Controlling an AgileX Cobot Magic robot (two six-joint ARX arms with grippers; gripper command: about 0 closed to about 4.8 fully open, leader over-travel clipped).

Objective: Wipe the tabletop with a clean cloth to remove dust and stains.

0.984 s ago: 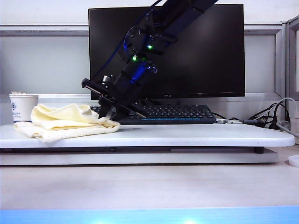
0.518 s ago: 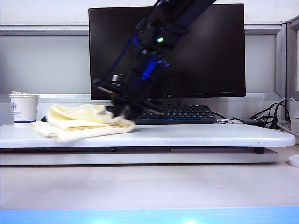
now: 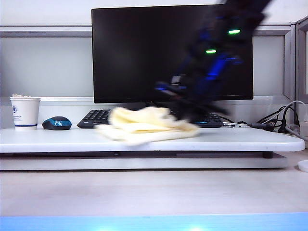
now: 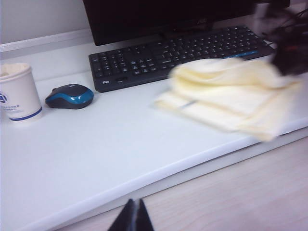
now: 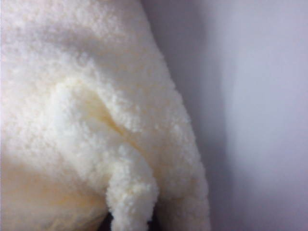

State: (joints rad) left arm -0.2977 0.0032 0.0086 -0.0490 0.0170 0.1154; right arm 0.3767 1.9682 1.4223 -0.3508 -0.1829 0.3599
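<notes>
Right gripper [image 3: 192, 113] clamped on cloth [image 3: 147, 124], dragged from frame left to centre across tabletop [image 3: 250, 139]; left half wiped. Left gripper [image 4: 134, 217] pinched together, lower edge.

cloth [image 3: 147, 124]: pale yellow terry with a cream edge; up close in my right wrist view [image 5: 91, 125] it reads creamy, nubbly white.
tabletop [image 3: 240, 140]: smooth plain white.
desk surface [image 3: 154, 192]: pale wood grain.
monitor [image 3: 139, 53]: black, dark screen.
keyboard [image 4: 144, 60]: black keys, a thin blue line along its front edge.
mouse [image 4: 70, 95]: blue and black.
paper cup [image 3: 25, 113]: white with a blue band and blue logo.
my right gripper [image 3: 190, 113]: black, blurred, on an arm with blue parts and green lights.
my left gripper [image 4: 132, 219]: black fingers.
</notes>
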